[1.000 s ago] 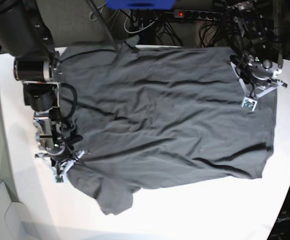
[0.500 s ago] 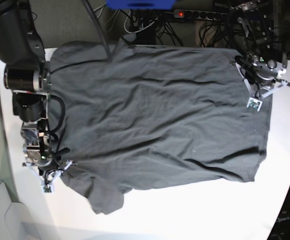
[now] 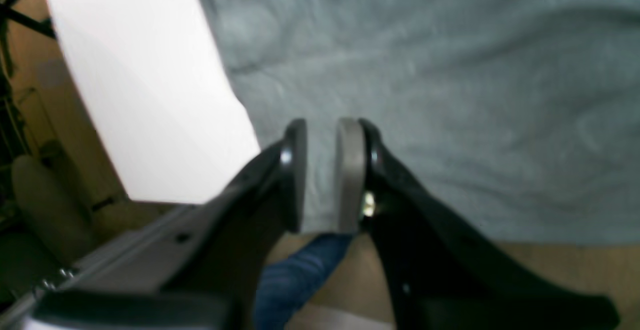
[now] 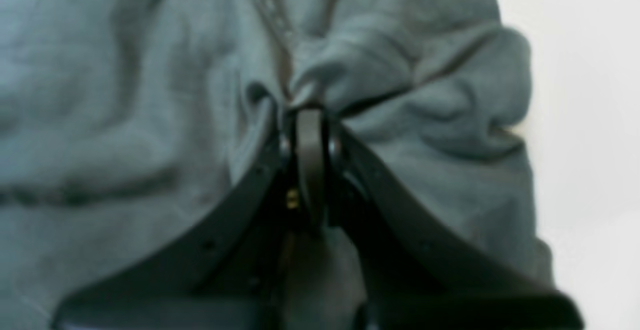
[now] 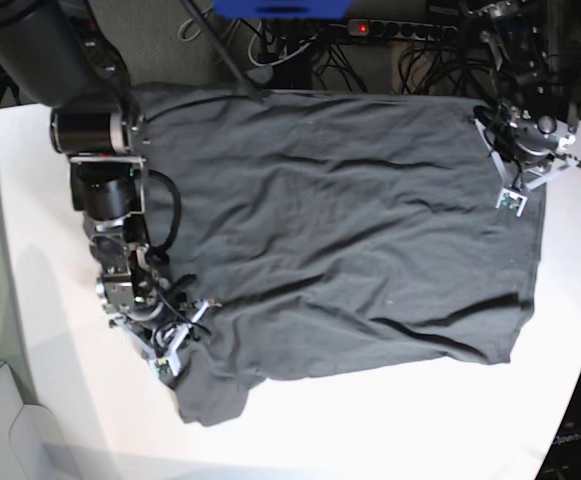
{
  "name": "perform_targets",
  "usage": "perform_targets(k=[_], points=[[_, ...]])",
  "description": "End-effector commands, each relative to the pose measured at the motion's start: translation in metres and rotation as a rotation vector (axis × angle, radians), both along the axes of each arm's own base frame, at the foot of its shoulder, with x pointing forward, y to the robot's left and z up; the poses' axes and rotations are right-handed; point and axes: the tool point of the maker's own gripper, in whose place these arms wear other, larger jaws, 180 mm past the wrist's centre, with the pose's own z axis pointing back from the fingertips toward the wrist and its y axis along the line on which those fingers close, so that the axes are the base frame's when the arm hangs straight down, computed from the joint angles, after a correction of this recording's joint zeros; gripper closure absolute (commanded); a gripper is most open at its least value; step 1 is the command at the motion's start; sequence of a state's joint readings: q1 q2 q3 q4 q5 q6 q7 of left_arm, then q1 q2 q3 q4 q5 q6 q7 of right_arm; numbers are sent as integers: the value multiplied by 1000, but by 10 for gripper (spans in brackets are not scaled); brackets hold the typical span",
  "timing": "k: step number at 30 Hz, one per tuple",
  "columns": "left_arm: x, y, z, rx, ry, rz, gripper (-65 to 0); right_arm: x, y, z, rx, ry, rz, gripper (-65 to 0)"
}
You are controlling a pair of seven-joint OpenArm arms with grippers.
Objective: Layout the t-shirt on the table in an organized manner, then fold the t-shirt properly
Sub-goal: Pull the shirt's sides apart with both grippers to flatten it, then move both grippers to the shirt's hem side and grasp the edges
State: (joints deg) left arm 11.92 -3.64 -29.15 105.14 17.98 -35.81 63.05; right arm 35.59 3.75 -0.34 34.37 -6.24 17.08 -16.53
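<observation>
I see the table (image 5: 390, 430) with the t-shirt (image 5: 340, 220) spread flat across it. My right gripper (image 4: 310, 120) is clamped on bunched cloth near a sleeve; my left gripper (image 3: 322, 170) hovers above the hem edge, jaws narrowly apart.

The t-shirt (image 5: 340, 230) is lying spread on the table (image 5: 60, 400), between my two grippers. My right gripper (image 5: 175, 345) is sitting at its sleeve end, with bunched cloth just ahead of my fingertips. My left gripper (image 5: 515, 195) is hovering above the opposite hem corner, with bare table beside it.
</observation>
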Motion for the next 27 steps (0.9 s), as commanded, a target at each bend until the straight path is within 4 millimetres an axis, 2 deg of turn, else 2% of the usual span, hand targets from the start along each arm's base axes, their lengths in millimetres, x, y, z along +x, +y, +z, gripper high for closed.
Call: perform_targets(k=[1, 5, 8, 13, 16, 23, 27], points=[[8, 4, 10, 18, -38, -2, -108, 21, 2, 29, 12, -82, 4, 0], [9, 4, 10, 18, -42, -2, -108, 20, -3, 27, 5, -81, 1, 0], [9, 4, 7, 13, -34, 0, -108, 19, -27, 26, -25, -86, -23, 0], [9, 14, -10, 1, 19, 12, -107, 11, -73, 10, -51, -72, -77, 0], [10, 16, -10, 5, 20, 11, -107, 9, -94, 5, -61, -64, -105, 0], [23, 16, 13, 33, -47, 0, -108, 32, -126, 39, -118, -136, -211, 0], [30, 16, 23, 44, -78, -3, -108, 37, -128, 50, -125, -121, -214, 0]])
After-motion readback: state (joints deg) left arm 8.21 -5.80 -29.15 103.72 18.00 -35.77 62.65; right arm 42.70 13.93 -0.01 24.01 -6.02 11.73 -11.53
